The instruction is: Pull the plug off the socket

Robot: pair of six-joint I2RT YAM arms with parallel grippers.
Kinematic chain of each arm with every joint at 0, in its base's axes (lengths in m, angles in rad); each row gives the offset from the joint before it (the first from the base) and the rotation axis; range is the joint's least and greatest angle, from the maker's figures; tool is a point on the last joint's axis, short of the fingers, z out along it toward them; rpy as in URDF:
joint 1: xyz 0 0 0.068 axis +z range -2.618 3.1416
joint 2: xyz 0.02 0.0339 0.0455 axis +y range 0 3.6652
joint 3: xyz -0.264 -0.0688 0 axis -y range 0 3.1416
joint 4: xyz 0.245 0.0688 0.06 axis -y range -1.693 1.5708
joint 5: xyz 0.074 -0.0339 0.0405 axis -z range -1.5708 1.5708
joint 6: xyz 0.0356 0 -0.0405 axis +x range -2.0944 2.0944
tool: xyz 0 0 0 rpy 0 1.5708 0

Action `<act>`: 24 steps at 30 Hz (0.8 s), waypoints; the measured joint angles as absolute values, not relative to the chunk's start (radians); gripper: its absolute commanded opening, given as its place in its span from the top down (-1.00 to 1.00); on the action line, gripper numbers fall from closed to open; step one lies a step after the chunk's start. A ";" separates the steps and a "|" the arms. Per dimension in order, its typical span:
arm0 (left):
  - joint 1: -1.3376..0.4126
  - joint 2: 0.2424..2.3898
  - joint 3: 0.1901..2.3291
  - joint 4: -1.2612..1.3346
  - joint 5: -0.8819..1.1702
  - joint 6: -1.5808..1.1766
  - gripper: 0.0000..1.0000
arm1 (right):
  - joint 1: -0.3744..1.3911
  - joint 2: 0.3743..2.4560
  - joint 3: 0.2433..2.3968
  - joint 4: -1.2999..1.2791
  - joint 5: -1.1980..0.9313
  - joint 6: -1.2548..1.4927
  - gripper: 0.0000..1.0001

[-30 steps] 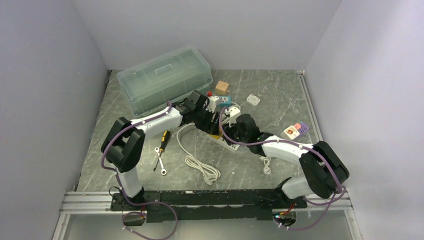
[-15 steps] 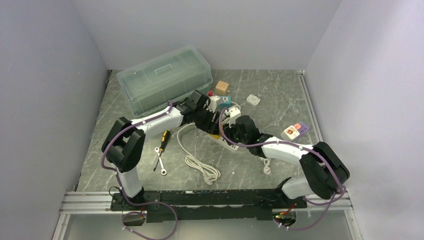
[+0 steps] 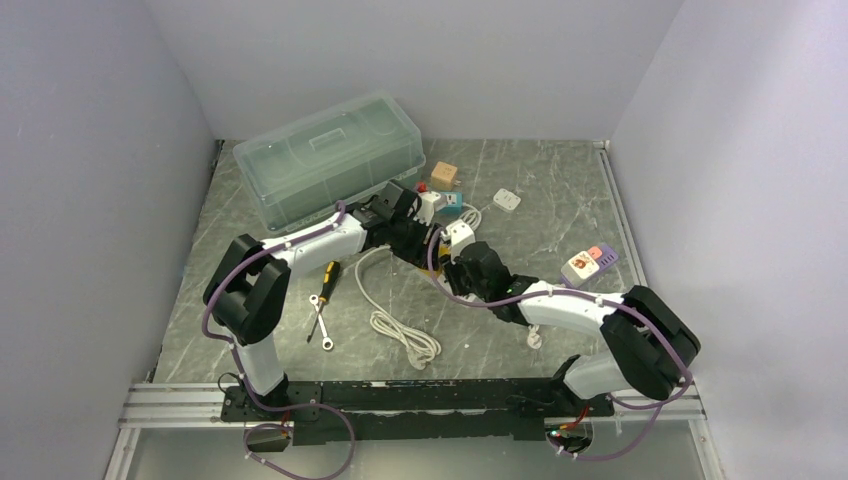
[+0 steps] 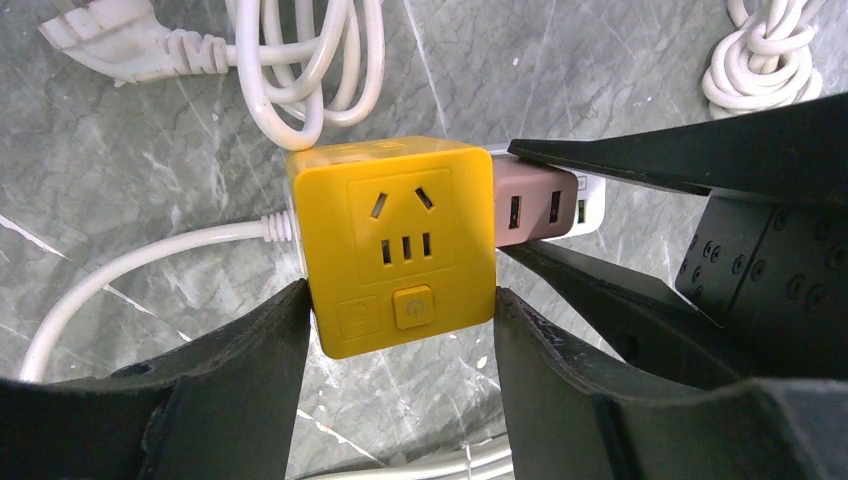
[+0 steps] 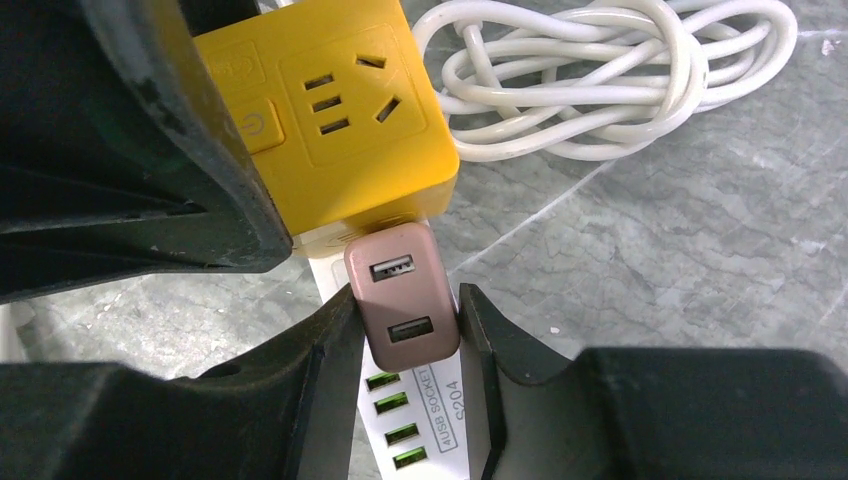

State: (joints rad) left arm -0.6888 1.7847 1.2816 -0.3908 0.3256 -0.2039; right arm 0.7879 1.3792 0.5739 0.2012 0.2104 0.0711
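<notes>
Grey marble table (image 3: 560, 190), clear lidded box (image 3: 330, 160) at its back. In front of the box lie a screwdriver (image 3: 328, 275), wrench (image 3: 320, 320) and coiled white cable (image 3: 408, 340). Right of it: wooden cube (image 3: 444, 175), white adapter (image 3: 507, 200), purple strip (image 3: 588, 262).

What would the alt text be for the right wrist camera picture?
The right gripper clamps a pinkish-brown two-port USB plug right beside a yellow cube socket, which the left gripper holds. A white USB strip shows beneath the plug, with a coiled white cable on the grey marble table.
</notes>
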 measured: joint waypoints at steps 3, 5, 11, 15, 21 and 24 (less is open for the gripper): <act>-0.689 1.785 1.282 -0.391 0.327 -0.204 0.18 | 0.756 1.376 0.574 0.198 0.170 0.081 0.98; -0.689 1.787 1.285 -0.392 0.327 -0.203 0.20 | 0.732 1.374 0.574 0.196 0.135 0.095 0.99; -0.689 1.798 1.296 -0.393 0.333 -0.198 0.22 | 0.680 1.374 0.588 0.168 0.056 0.126 1.00; -0.690 1.798 1.298 -0.393 0.333 -0.196 0.22 | 0.667 1.374 0.592 0.162 0.031 0.141 1.00; -0.691 1.806 1.310 -0.406 0.334 -0.194 0.23 | 0.705 1.374 0.592 0.159 0.090 0.142 1.00; -0.691 1.810 1.316 -0.413 0.336 -0.191 0.23 | 0.745 1.373 0.592 0.157 0.162 0.139 1.00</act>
State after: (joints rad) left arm -0.6907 1.8103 1.3155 -0.4129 0.3359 -0.1913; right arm 0.7448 1.3727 0.5919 0.1566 0.1619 0.1387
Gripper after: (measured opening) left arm 0.659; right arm 0.390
